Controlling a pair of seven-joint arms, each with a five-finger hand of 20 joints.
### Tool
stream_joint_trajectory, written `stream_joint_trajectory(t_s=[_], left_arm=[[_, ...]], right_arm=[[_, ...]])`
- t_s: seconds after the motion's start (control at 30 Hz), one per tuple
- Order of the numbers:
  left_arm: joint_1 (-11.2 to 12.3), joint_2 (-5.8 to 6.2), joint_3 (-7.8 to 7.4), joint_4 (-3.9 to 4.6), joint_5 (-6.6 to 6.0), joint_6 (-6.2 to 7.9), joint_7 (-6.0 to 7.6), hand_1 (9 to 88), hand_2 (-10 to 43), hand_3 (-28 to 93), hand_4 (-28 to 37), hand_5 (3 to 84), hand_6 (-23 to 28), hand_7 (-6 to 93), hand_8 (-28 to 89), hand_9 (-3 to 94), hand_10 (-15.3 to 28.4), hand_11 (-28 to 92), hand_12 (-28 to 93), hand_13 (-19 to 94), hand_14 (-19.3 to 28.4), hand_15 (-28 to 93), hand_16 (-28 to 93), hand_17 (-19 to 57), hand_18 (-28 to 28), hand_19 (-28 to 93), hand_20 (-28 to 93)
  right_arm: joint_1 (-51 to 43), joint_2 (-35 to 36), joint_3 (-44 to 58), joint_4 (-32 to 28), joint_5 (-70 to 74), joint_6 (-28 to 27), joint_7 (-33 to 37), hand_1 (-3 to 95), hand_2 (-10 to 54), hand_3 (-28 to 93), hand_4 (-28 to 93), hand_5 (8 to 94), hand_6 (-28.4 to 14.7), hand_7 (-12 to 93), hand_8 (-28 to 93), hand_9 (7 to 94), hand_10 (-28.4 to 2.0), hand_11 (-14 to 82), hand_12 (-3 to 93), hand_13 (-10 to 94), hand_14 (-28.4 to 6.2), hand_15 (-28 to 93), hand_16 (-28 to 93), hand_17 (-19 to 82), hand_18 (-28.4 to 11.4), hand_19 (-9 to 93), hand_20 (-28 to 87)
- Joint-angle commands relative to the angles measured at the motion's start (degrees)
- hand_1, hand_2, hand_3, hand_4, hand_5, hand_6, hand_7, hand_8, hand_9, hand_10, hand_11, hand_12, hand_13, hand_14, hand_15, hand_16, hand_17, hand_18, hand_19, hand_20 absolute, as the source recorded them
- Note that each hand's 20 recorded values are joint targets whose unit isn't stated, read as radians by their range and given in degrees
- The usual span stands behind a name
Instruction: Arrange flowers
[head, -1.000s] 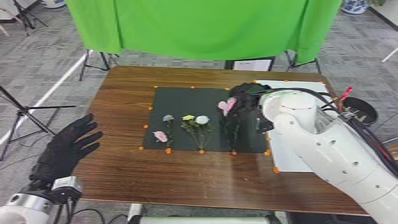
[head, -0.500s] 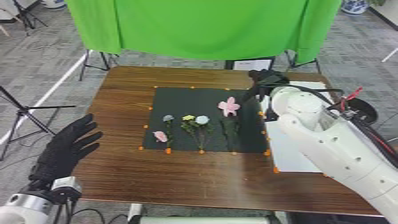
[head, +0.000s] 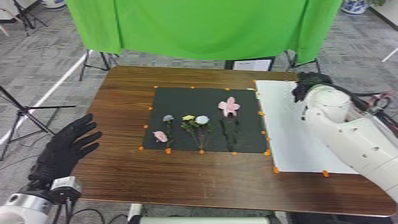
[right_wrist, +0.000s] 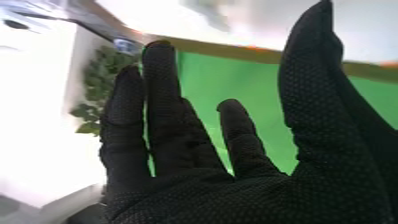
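Observation:
In the head view, my right hand (head: 311, 82) is above the far right of the table, beyond the dark mat. The right wrist view shows this hand (right_wrist: 195, 200) with its fingers straight and nothing held. My left hand (head: 62, 150) is open beside the table's left edge. On the dark mat (head: 182, 101) lie a pink flower (head: 229, 106) at the right with its green stem running toward the front edge, a white flower (head: 202, 120) and a yellow flower (head: 188, 118) near the middle, and a blue-grey flower (head: 168, 118) and a small pink flower (head: 161, 136) at the left.
A white sheet (head: 302, 145) covers the table's right side, next to the mat, under my right arm. Orange markers line the mat and the sheet. A green cloth (head: 200, 30) hangs beyond the far edge of the brown table (head: 195, 182).
My right hand has moved away from the pink flower toward the far right, uncovering the flower and the white sheet. The left hand stays where it was.

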Motion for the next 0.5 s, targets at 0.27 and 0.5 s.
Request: stream_joint_trajectory(t_s=[0.27,0.5], left_arm=[[0.51,-0.1,-0.03,0.01,0.15,-0.66,-0.05,24.3,-1.1,68,-28.3,26.4,3.9,19.0,-10,20.7,11.1,18,20,17,15.6,26,3,-12.3,23.1,38,9],[0.16,0.01,0.16,0.13,0.09,-0.73,-0.18,24.3,-1.1,68,-28.3,26.4,3.9,19.0,-10,20.8,11.1,18,20,17,15.6,26,3,-12.3,23.1,38,9]], right_arm=[[1.16,-0.19,0.4,7.09,-1.69,-1.48,-4.29,30.9,-9.5,89,-28,22.5,-5.0,20,-11,36.0,-4.8,11.4,14.3,57,-5.9,52,17,23,-19.8,76,46],[1.46,-0.88,-0.66,7.92,-2.84,0.29,-5.63,31.2,-9.5,89,-28,25.5,-3.1,26,-13,43.8,-2.7,14.1,11.9,63,-4.3,50,19,24,-19.0,78,46]])
